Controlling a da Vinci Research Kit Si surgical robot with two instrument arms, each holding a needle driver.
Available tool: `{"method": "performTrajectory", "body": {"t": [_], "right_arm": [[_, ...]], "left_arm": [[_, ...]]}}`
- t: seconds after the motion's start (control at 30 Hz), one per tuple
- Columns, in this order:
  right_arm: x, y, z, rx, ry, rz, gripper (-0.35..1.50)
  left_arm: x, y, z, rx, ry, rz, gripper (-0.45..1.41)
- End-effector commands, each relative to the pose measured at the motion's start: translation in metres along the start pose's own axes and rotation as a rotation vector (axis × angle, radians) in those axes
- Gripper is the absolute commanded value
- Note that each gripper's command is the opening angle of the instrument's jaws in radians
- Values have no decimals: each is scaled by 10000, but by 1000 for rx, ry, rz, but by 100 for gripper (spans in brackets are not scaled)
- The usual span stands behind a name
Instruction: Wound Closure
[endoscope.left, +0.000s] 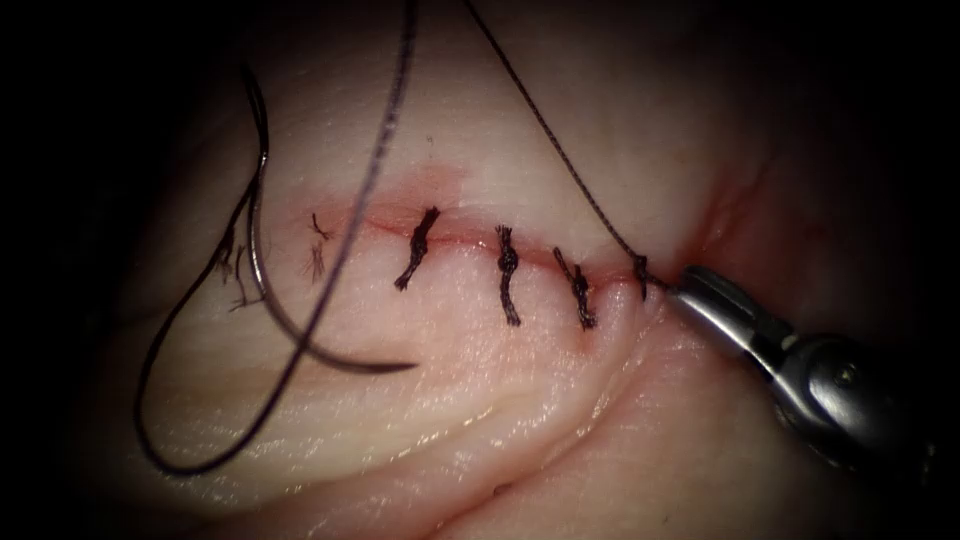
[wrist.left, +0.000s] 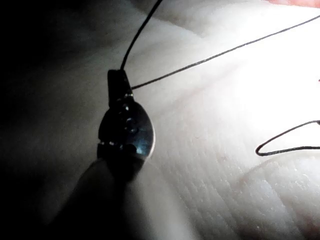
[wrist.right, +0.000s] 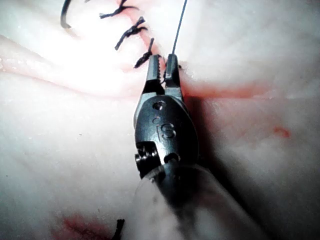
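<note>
The curved needle (endoscope.left: 300, 335) lies free on the tissue (endoscope.left: 480, 420) at about eight o'clock in the endoscope view, left of the stitched run, held by neither tool and not in the tissue. It looks thin, stiff and slick, so a hold on its body some way back from the point would probably be steadiest; the thread (endoscope.left: 375, 170) is limp and light and should go wherever it is drawn. The cut (endoscope.left: 470, 242) crosses the centre with dark stitches (endoscope.left: 507, 275) over it. The right arm's tool (endoscope.left: 690, 290) reaches in from four o'clock, its wrist near straight, jaws slightly parted around the thread at the last stitch (endoscope.left: 640, 272). The left arm's tool (wrist.left: 119, 80) has its jaws closed on the thread, tip pointing to twelve o'clock.
</note>
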Motion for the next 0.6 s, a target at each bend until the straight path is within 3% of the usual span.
{"method": "performTrajectory", "body": {"t": [0.03,0.27,0.5,0.6], "right_arm": [[-7,-2,8,4,2,-5,39],[-17,-1,19,-2,-11,-15,86],[-23,-2,17,6,-32,-24,37],[-23,-2,17,-1,-39,-25,-15]], "left_arm": [[-1,-4,6,0,2,2,-45],[-1,-3,5,1,0,2,-45],[-1,-2,5,2,-1,2,-45],[-1,-2,5,2,-1,2,-45]]}}
